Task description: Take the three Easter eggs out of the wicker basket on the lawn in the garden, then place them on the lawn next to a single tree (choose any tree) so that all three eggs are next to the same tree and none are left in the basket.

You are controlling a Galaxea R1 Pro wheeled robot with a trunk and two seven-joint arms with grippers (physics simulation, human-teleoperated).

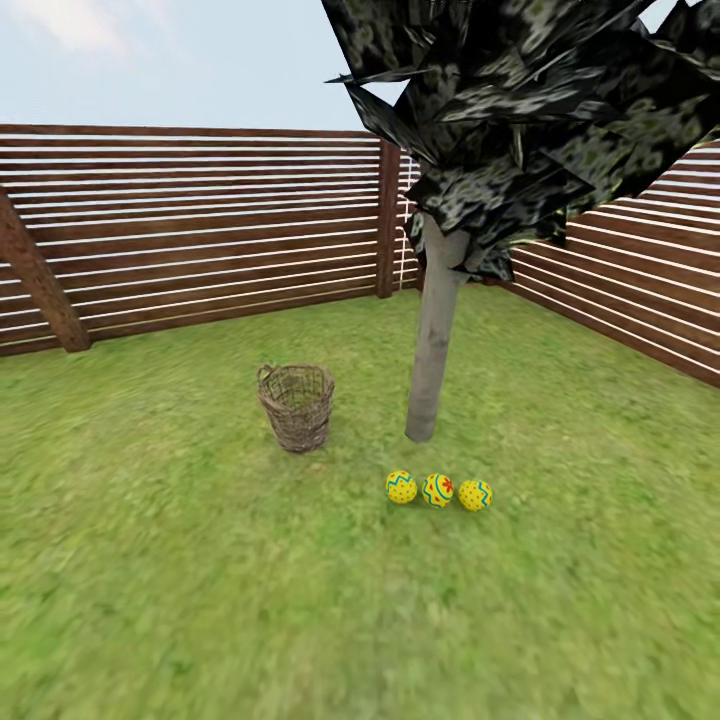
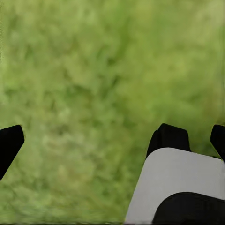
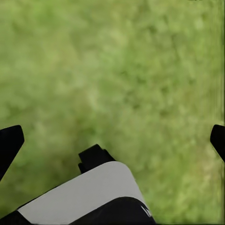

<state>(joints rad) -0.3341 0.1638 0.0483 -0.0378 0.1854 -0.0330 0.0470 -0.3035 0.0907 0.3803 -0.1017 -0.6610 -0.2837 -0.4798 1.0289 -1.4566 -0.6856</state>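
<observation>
Three yellow Easter eggs lie in a row on the lawn [image 1: 200, 600] just in front of the tree's grey-beige trunk [image 1: 433, 350]: the left egg [image 1: 401, 487], the middle egg [image 1: 437, 490] and the right egg [image 1: 475, 495]. The brown wicker basket [image 1: 296, 405] stands upright to the left of the trunk, and no yellow shows through its weave. In the left wrist view my left gripper [image 2: 113, 140] is open over bare grass, with its black fingertips [image 2: 9, 143] spread far apart. In the right wrist view my right gripper [image 3: 113, 140] is open over grass too, holding nothing.
A brown slatted fence [image 1: 200, 230] closes the garden behind the basket and along the right side. The tree's dark foliage [image 1: 520, 120] hangs over the upper right. White and black parts of my own body [image 2: 178, 187] [image 3: 89, 192] show below each gripper.
</observation>
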